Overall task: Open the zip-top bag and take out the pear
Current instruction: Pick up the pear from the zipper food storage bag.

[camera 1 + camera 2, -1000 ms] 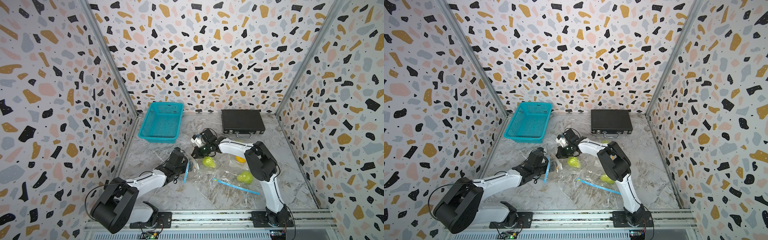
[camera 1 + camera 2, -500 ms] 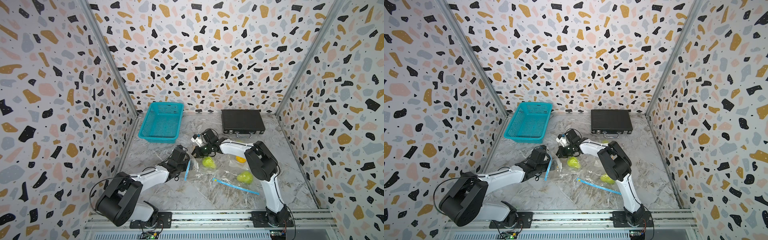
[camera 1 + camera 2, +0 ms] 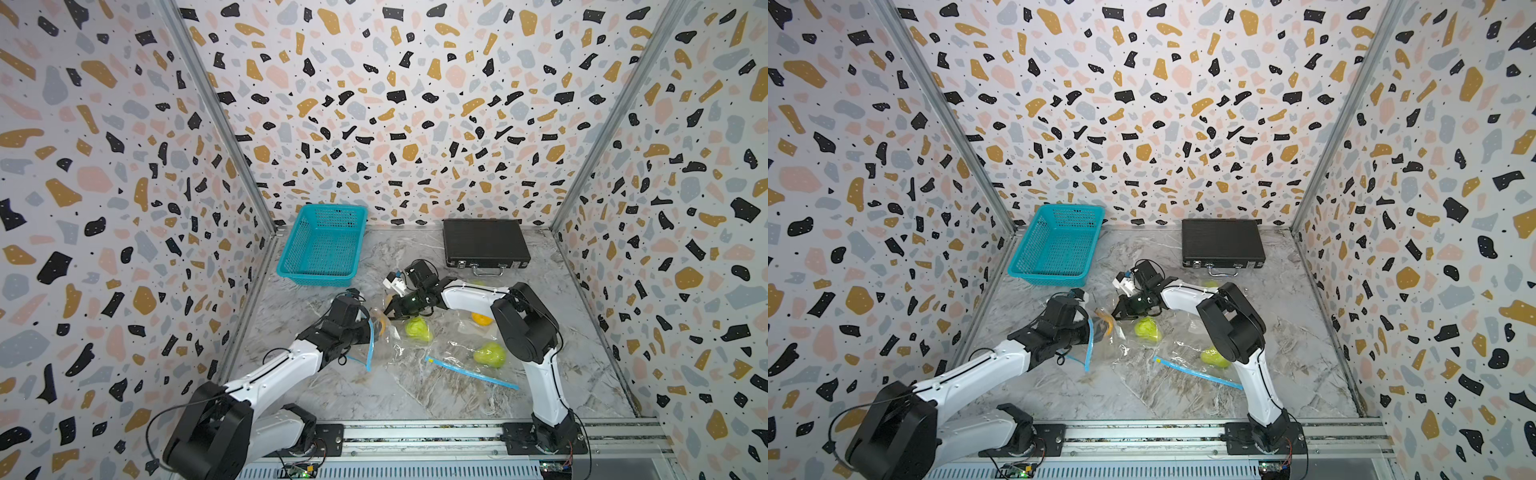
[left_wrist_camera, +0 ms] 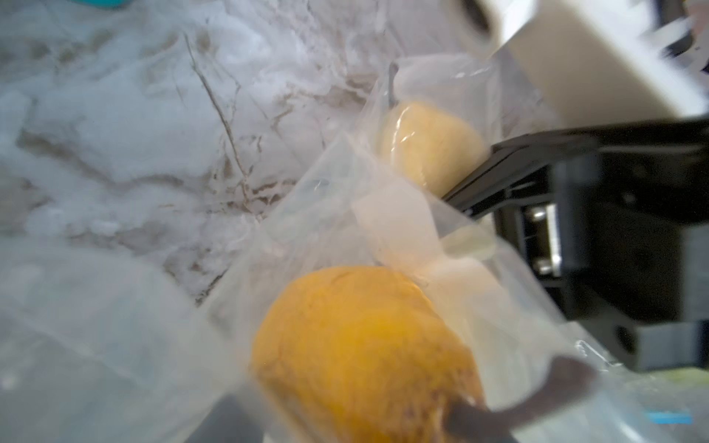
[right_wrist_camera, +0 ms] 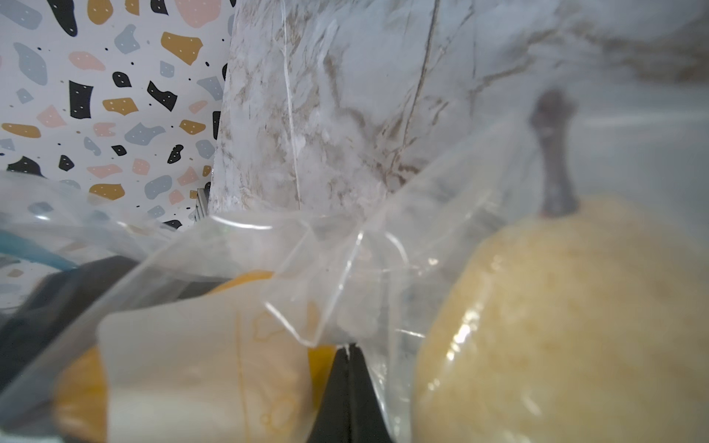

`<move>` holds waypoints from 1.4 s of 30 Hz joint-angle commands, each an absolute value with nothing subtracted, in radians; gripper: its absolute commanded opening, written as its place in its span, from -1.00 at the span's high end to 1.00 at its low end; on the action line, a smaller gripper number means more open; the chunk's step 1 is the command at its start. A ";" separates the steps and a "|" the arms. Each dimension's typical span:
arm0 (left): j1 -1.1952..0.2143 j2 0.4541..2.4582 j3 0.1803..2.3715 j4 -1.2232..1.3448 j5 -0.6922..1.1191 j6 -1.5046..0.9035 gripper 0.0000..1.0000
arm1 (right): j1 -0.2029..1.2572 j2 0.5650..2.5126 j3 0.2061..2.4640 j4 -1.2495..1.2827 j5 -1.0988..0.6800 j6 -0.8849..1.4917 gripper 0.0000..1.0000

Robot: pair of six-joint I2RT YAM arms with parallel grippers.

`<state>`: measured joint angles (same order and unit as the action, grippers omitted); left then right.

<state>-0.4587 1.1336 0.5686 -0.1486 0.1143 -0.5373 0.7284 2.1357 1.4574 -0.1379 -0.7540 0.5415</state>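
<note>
Pinching the limp, slippery bag (image 3: 386, 337) below frame centre, the closed right fingers (image 5: 333, 406) steady it while the left fingers (image 3: 360, 331), opening unclear, sit in its mouth by the firm, smooth orange pear (image 4: 364, 353) inside, judged best gripped round its belly.

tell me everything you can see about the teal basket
The teal basket is rectangular, seemingly plastic, with mesh walls and floor. It stands upright, nothing visible inside, on the marble table in the back left corner. The left arm and right arm are apart from it; whether its far rim meets the wall is unclear.
</note>
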 commanded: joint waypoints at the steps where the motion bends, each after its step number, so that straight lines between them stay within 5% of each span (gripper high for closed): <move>1: -0.432 1.057 0.607 -0.285 0.172 -0.505 0.21 | 0.711 2.139 1.412 -0.279 -0.686 0.550 0.97; 11: -0.364 0.835 0.643 -0.602 0.213 -0.530 0.22 | 0.676 2.038 1.320 -0.160 -0.628 0.611 0.93; 19: -0.323 0.838 0.797 -0.740 0.158 -0.495 0.20 | 0.601 1.881 1.236 -0.105 -0.569 0.669 0.85; 25: -0.163 0.885 0.867 -0.728 0.138 -0.430 0.22 | 0.588 1.808 1.227 -0.069 -0.569 0.687 0.69; 30: 0.001 1.064 0.989 -0.581 0.207 -0.403 0.24 | 0.578 1.768 1.240 -0.050 -0.599 0.687 0.48; 42: 0.172 1.920 1.655 -0.412 0.381 -0.420 0.25 | 0.575 1.691 1.202 -0.132 -0.671 0.545 0.02</move>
